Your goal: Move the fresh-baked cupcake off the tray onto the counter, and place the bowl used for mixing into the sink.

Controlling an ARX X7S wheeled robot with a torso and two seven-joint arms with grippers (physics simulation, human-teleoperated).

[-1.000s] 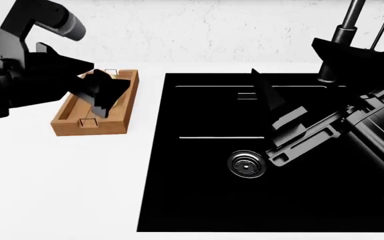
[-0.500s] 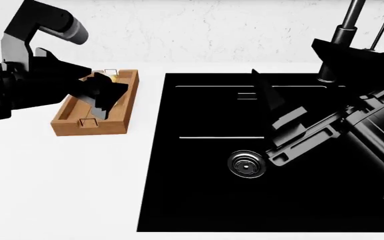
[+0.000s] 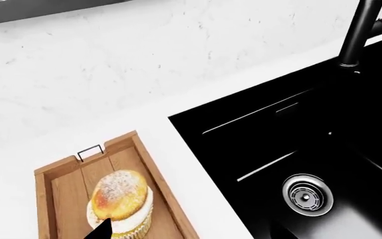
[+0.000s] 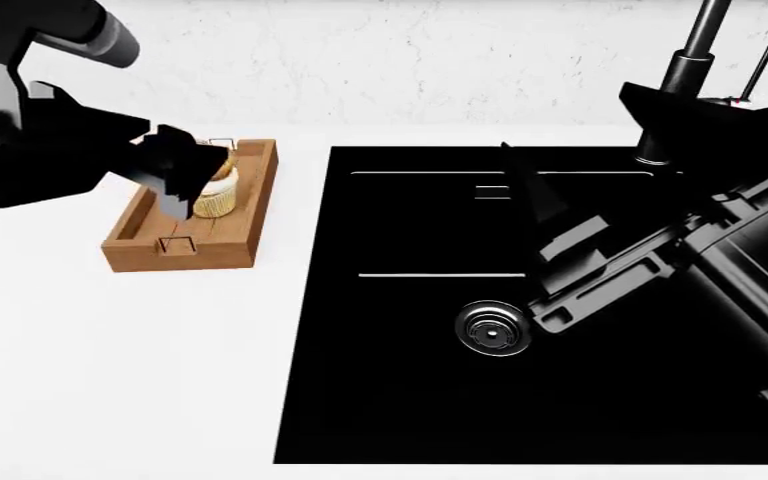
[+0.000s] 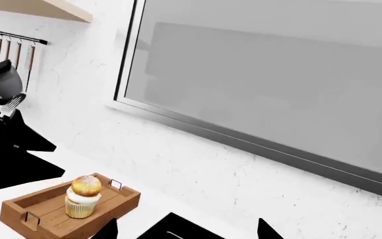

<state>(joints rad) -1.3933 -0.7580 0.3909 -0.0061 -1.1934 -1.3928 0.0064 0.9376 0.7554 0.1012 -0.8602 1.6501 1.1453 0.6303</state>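
The cupcake (image 4: 216,192) is seen standing upright on the slatted base of the tray (image 4: 243,238), toward the tray's far end, at the left of the head view. The tray is set on the white surface (image 4: 117,360), just left of the black sink (image 4: 398,410). The left gripper (image 4: 181,180) is held at the cupcake's left side; one dark fingertip (image 3: 102,230) is shown at the lower edge of the left wrist view, overlapping the paper liner, but whether the jaws are closed on the cupcake cannot be told from these frames. In the right wrist view the cupcake (image 5: 83,196) is pictured in the lower left, clear of the tray's low sides, with small wire handles visible at both short ends of the tray (image 5: 51,219).

The right gripper (image 4: 524,195) is positioned over the sink in the right half of the head view, its fingers spread apart with nothing held between them; two dark fingertips (image 5: 106,230) are seen well separated at the bottom edge of the right wrist view. A round metal drain (image 4: 494,328) is shown in the basin below centre, and the tall dark faucet (image 4: 684,70) is seen rising at the upper right against the white marbled wall (image 4: 424,60). A grey window (image 5: 270,84) is framed above the wall in the right wrist view. The bowl is not seen in any frame.
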